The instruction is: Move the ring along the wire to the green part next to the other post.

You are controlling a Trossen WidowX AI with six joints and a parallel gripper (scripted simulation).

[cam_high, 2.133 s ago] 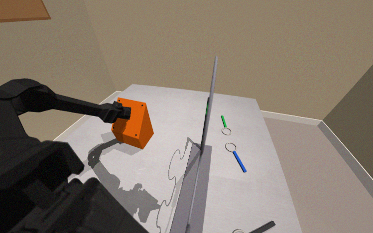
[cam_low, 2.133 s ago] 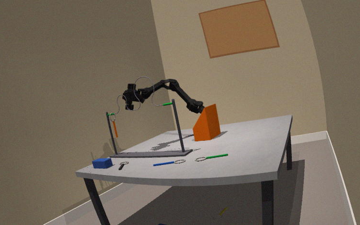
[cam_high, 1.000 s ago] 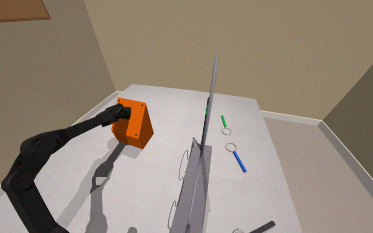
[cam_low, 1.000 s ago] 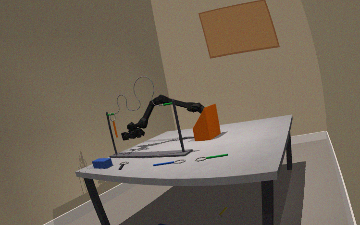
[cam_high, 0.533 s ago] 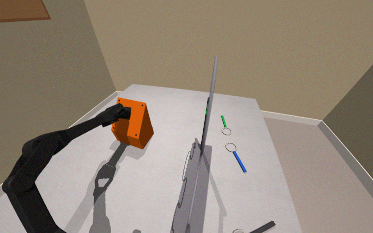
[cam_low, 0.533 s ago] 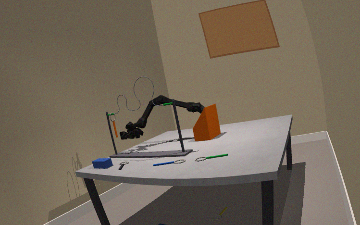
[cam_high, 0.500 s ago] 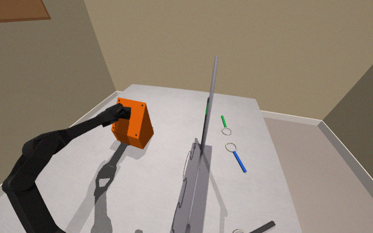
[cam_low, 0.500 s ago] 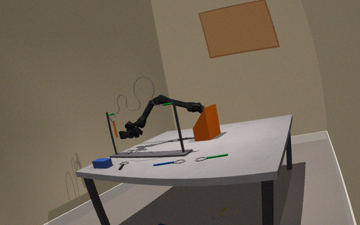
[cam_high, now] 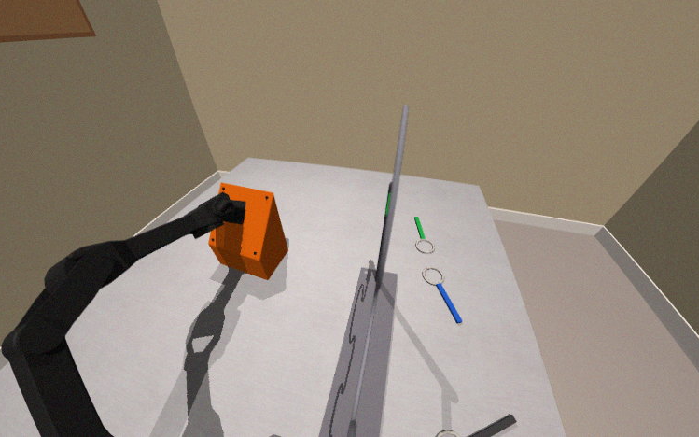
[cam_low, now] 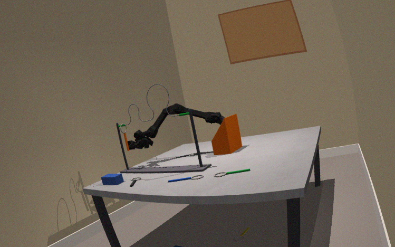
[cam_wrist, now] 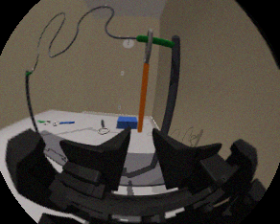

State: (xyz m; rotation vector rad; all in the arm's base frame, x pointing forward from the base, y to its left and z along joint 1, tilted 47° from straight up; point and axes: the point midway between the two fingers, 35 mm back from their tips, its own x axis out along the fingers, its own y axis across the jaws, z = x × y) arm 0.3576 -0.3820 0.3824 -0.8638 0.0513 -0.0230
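Observation:
The ring [cam_low: 121, 129] [cam_wrist: 149, 47] hangs on the green part [cam_low: 119, 125] [cam_wrist: 163, 42] beside one post [cam_low: 122, 147] [cam_wrist: 173, 86], the wire passing through it. Its orange handle [cam_low: 126, 140] [cam_wrist: 143, 96] points down. My gripper [cam_low: 128, 145] [cam_wrist: 142, 130] is partly open and empty. In the wrist view the handle's lower end shows in line with the gap between the fingertips; whether it is between them is unclear. The grey wire [cam_low: 157, 84] [cam_wrist: 105, 7] curves to the other green part [cam_high: 387, 204] [cam_low: 184, 114] [cam_wrist: 29, 73] at the other post [cam_low: 195, 138].
The dark base [cam_low: 167, 169] carries both posts. A blue block [cam_low: 112, 179] [cam_wrist: 128, 123] and loose rings with black [cam_low: 133, 183], blue [cam_high: 449, 303] [cam_low: 179, 179] and green [cam_high: 419, 227] [cam_low: 238, 171] handles lie beyond it. The arm's mount is an orange wedge [cam_high: 278, 239] [cam_low: 234, 135].

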